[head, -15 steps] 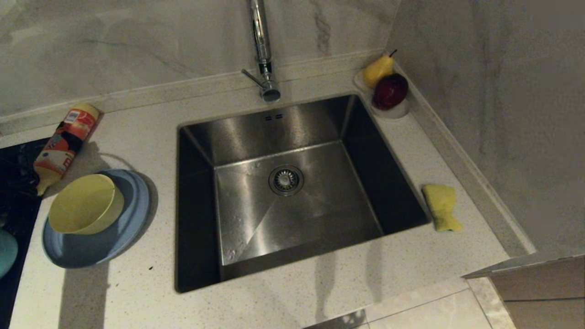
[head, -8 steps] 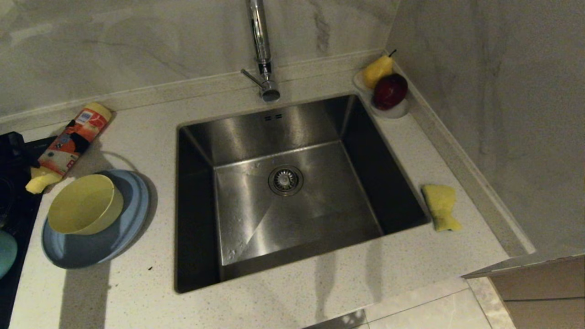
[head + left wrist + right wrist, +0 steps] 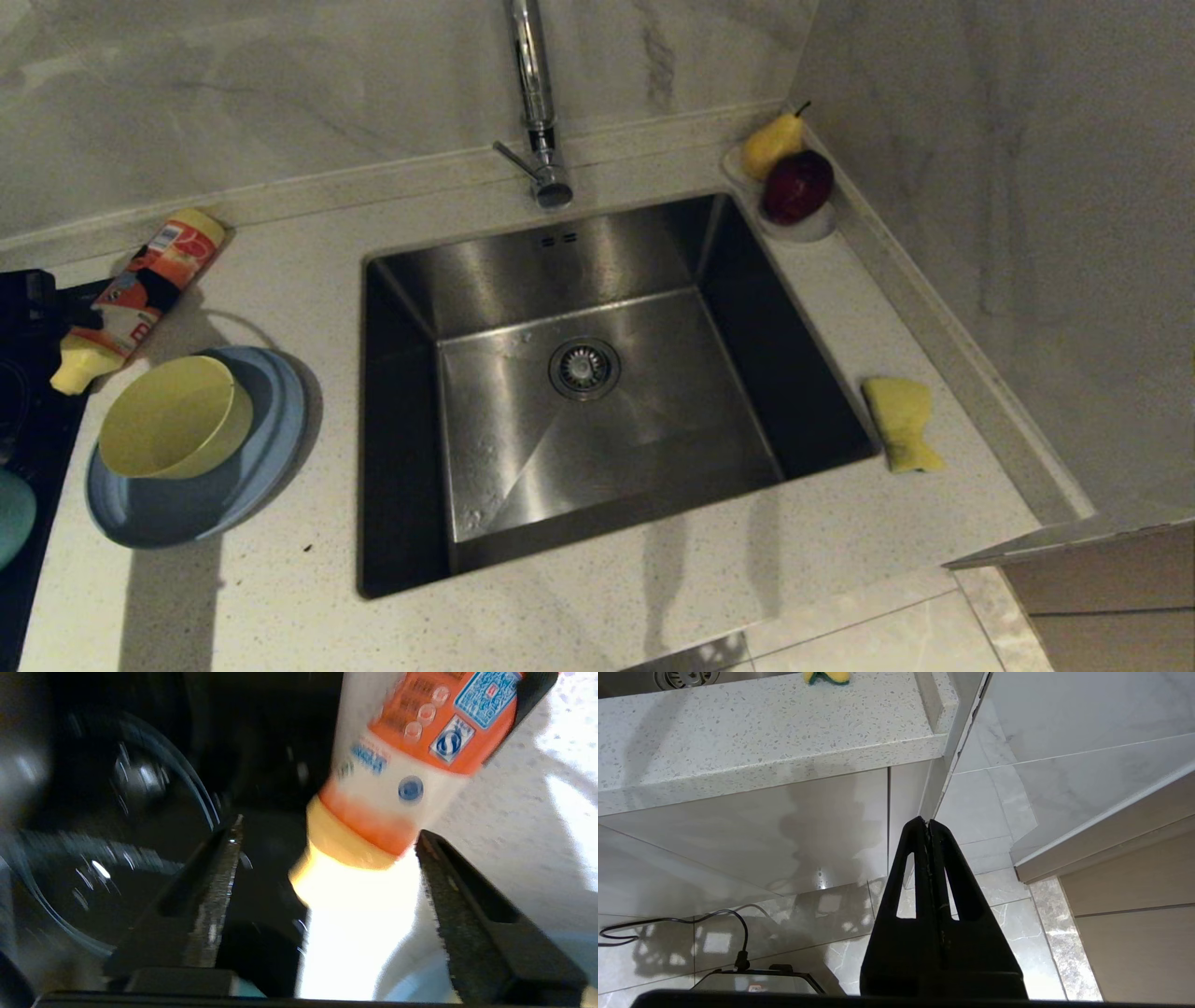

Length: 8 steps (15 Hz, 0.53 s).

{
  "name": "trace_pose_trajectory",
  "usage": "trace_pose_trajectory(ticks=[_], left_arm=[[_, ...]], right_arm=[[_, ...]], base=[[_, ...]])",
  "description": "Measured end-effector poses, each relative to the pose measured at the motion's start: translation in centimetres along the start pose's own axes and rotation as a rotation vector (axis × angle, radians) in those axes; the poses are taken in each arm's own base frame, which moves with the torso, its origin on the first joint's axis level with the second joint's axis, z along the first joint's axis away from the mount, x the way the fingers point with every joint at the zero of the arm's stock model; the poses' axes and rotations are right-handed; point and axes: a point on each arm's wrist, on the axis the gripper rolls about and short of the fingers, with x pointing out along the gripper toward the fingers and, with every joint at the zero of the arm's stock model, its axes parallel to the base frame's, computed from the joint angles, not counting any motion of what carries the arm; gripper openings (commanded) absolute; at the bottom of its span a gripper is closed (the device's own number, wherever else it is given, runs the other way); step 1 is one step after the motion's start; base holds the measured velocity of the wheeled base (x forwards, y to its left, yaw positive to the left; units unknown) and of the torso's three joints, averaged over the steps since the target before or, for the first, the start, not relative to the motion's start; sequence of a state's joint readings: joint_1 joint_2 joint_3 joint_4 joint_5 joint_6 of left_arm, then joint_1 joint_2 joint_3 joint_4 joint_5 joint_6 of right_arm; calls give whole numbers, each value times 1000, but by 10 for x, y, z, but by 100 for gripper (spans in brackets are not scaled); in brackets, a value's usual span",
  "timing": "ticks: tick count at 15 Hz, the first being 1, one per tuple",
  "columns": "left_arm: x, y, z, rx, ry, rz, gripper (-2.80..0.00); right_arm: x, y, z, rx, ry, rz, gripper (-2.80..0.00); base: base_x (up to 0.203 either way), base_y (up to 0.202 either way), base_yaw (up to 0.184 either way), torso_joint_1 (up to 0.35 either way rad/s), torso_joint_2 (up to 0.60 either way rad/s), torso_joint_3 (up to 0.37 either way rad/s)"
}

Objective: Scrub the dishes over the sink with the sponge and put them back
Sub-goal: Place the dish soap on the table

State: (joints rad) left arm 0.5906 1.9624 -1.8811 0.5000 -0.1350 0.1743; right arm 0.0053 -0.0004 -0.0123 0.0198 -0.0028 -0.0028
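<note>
The sink (image 3: 579, 373) is set in the middle of the counter. The yellow sponge (image 3: 901, 422) lies on the counter at its right rim and shows again in the right wrist view (image 3: 826, 676). Left of the sink a pale-yellow bowl (image 3: 173, 415) sits in the light-blue plate (image 3: 233, 495). A teal bowl (image 3: 11, 513) is cut off by the left edge. My left gripper (image 3: 330, 827) is open, its fingers (image 3: 219, 891) on either side of the yellow cap of a lying detergent bottle (image 3: 406, 751), with gaps. My right gripper (image 3: 928, 822) hangs shut out past the counter front.
The orange-and-white detergent bottle (image 3: 140, 285) lies on the counter behind the plate, cap toward a black cooktop (image 3: 28, 420). A chrome tap (image 3: 537, 103) stands behind the sink. A white dish (image 3: 803, 227) with a pear (image 3: 773, 142) and an apple (image 3: 796, 185) sits in the back right corner.
The detergent bottle has swung a little, its base end going right and its cap left. A dark part of my left gripper now shows at the left edge beside the cap.
</note>
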Motion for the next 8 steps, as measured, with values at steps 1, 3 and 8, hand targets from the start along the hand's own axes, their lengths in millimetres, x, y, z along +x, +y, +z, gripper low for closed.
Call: trace_pose_trajectory(ticks=[1, 3, 8], left_arm=[[5, 1, 2, 39, -25, -10, 0], [15, 1, 0, 90, -36, -34, 0], [36, 2, -3, 114, -57, -100, 0]], right_arm=[[0, 0, 0, 0, 0, 0, -280], [0, 0, 0, 0, 0, 0, -280], [0, 0, 0, 0, 0, 0, -280]], base=[[0, 0, 0, 0, 0, 0], [0, 0, 0, 0, 0, 0], [0, 0, 0, 0, 0, 0]])
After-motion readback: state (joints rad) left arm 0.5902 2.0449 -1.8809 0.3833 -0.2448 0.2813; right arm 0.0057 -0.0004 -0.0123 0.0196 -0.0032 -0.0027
